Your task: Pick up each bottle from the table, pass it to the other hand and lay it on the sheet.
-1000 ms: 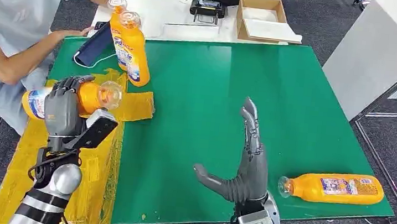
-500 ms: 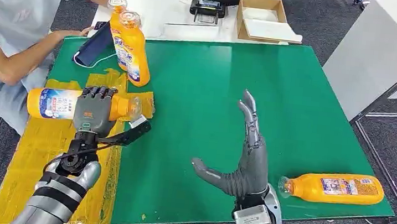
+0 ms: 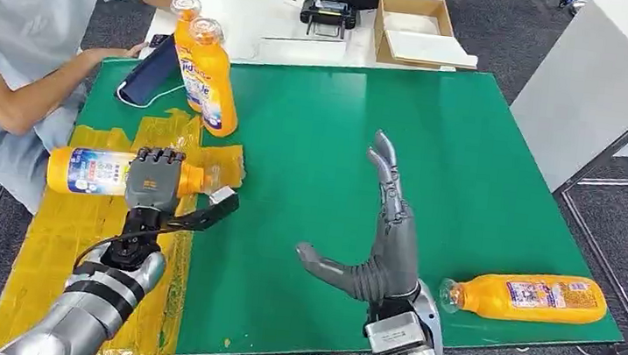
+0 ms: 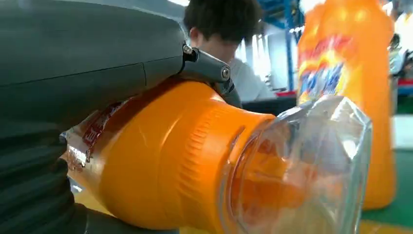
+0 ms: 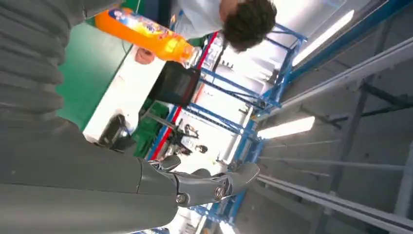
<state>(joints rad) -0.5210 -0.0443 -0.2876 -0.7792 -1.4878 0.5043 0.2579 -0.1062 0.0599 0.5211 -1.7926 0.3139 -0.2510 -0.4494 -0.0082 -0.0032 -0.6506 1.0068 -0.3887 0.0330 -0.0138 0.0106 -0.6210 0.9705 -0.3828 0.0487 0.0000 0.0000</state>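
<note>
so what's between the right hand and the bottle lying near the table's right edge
Nothing: in the head view only bare green table separates the open right hand from the lying orange bottle.

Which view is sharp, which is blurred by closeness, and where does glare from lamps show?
Head view: sharp and evenly lit, the left hand gripping the held bottle. Left wrist view: the bottle's clear cap is soft, too near the lens. Right wrist view: ceiling lamps glare white.

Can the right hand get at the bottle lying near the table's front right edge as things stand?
Probably yes: the right hand is open, and the lying bottle rests just beside it on bare green table.
</note>
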